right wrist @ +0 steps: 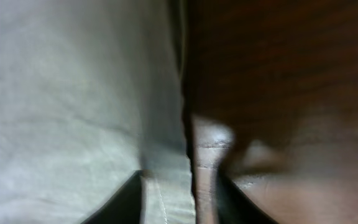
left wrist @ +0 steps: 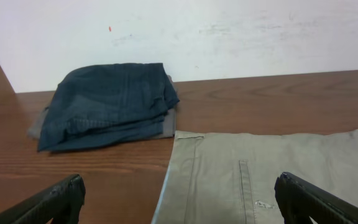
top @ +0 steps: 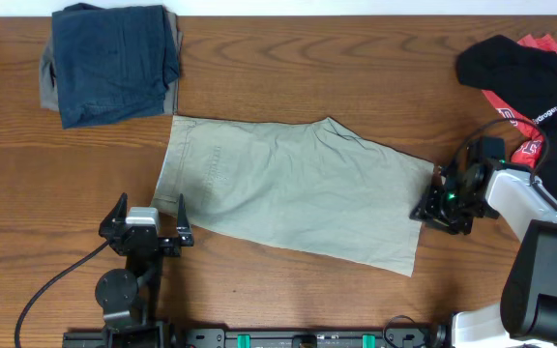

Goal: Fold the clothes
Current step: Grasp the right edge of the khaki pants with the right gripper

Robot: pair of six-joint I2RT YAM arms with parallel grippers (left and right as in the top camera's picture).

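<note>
The khaki-beige shorts (top: 298,184) lie flat across the middle of the table, waistband to the left and leg hems to the right. My left gripper (top: 150,215) is open and empty just in front of the waistband's near left corner; in the left wrist view (left wrist: 179,199) its jaws straddle the shorts' (left wrist: 272,155) left edge without touching it. My right gripper (top: 431,206) is low at the shorts' right hem. In the blurred right wrist view its jaws (right wrist: 179,199) stand narrowly apart around the cloth's (right wrist: 61,106) edge.
A folded stack of dark navy-blue shorts (top: 114,63) sits at the back left, also seen in the left wrist view (left wrist: 107,102). Black and red sportswear (top: 520,63) is heaped at the back right, behind my right arm. A white wall stands behind the table.
</note>
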